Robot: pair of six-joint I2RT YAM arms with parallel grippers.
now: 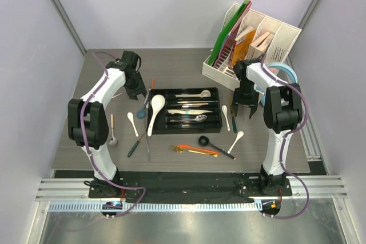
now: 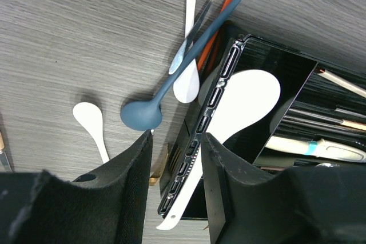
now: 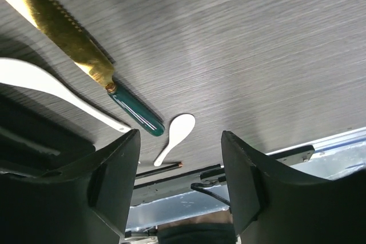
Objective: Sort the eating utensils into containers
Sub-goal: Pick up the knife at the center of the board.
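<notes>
We find the black tray (image 1: 191, 89) at the middle of the desk (image 1: 171, 72), its long compartments holding a white spoon (image 1: 195, 94) and several steel pieces (image 1: 194, 119). A large white spoon (image 2: 243, 98) lies across the tray's left wall, bowl inside and handle reaching out over the desk. Just left of that wall lie a blue spoon (image 2: 140, 114) and a small white spoon (image 2: 88, 119), and farther left a steel spoon with a wooden handle (image 1: 112, 132). In front of the tray we see orange chopsticks (image 1: 197, 149) beside a black spoon (image 1: 204, 140), and to its right a gold knife with a green handle (image 3: 68, 32), with two more white spoons (image 1: 235, 139) close by. The left pincer (image 2: 176, 141) hangs over the tray's left wall with its jaws apart; the wall and the large spoon's handle show in the gap, and nothing is clamped. The right pincer (image 3: 180, 138) hovers right of the tray, jaws wide apart and empty. Behind it stand a white file organiser (image 1: 269, 38) and light-blue headphones (image 1: 284, 71).
</notes>
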